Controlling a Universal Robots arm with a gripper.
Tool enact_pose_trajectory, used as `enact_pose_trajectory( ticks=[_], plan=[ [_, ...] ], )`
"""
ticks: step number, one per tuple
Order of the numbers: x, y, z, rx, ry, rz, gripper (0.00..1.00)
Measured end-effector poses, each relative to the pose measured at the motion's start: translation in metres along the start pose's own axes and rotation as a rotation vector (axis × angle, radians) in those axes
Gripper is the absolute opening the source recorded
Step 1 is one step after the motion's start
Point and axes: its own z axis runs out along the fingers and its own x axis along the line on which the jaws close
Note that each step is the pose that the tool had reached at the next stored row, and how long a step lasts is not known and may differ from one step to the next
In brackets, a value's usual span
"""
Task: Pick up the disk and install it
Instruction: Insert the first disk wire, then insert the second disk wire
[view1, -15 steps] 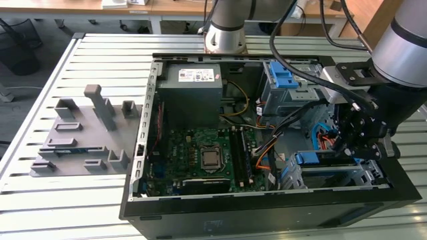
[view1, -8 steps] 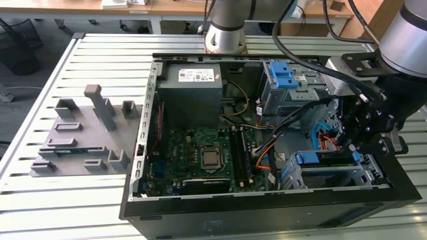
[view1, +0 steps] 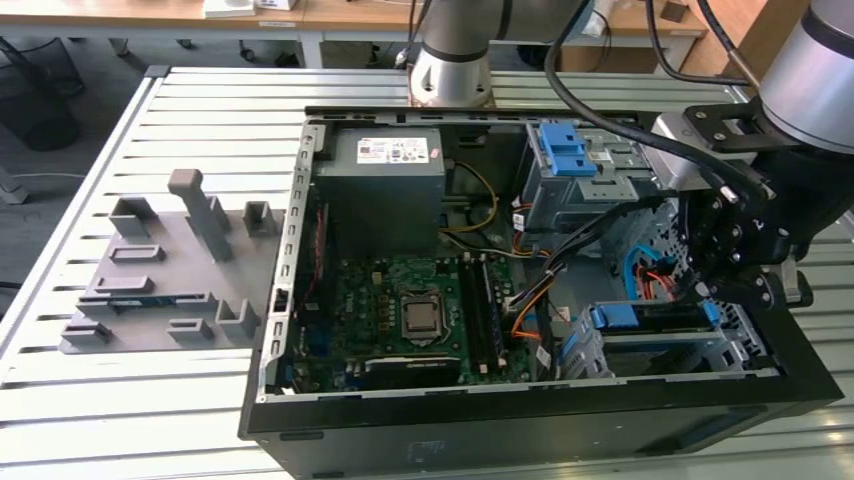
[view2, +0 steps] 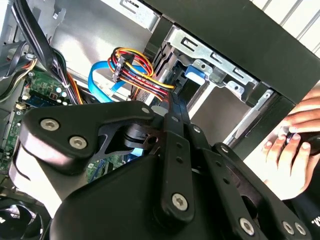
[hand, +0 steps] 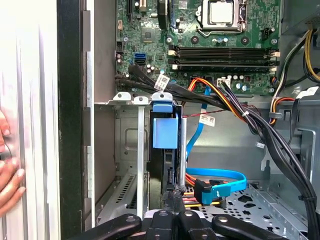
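Presently:
Disk (hand: 165, 132): seated edge-on in the drive cage (view1: 667, 345) of the open computer case (view1: 534, 420).
Claw (hand: 172, 197): fingers together, gripping nothing, just behind the disk.
Hand (view2: 295, 145): resting outside the case.

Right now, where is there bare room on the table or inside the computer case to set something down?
Bare table lies below the grey fixture. Inside the case, the drive cage corner is crowded: gripper, disk, blue cable and wire bundle.

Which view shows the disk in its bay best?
First wrist view: the disk sits edge-on in the drive cage, blue bracket facing the camera. Exterior view shows its blue bracket from above; second wrist view, a blue sliver.
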Motion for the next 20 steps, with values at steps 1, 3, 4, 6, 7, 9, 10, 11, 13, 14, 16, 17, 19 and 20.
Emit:
enact_pose_trajectory(
  ticks=[1, 3, 4, 6, 7, 9, 10, 11, 13, 14, 16, 17, 19, 20],
  plan=[
    [0.0, 0.0, 0.0, 0.0, 0.0, 0.0, 0.11],
    [0.0, 0.0, 0.0, -0.0003, 0.0, 0.0, 0.11],
    [0.0, 0.0, 0.0, -0.0006, 0.0, 0.0, 0.11],
    [0.0, 0.0, 0.0, -0.0007, 0.0, 0.0, 0.11],
    [0.0, 0.0, 0.0, -0.0007, 0.0, 0.0, 0.11],
    [0.0, 0.0, 0.0, -0.0008, 0.0, 0.0, 0.11],
    [0.0, 0.0, 0.0, -0.0009, 0.0, 0.0, 0.11],
    [0.0, 0.0, 0.0, -0.0008, 0.0, 0.0, 0.11],
    [0.0, 0.0, 0.0, -0.0009, 0.0, 0.0, 0.11],
    [0.0, 0.0, 0.0, -0.0009, 0.0, 0.0, 0.11],
    [0.0, 0.0, 0.0, -0.0048, 0.0001, 0.0, 0.11],
    [0.0001, -0.0001, -0.0002, -0.0124, 0.0003, -0.001, 0.11],
    [0.0001, -0.0001, -0.0011, -0.0182, 0.0001, -0.001, 0.11],
    [0.0001, -0.0001, -0.0024, -0.0186, 0.0, -0.001, 0.11]
  ],
)
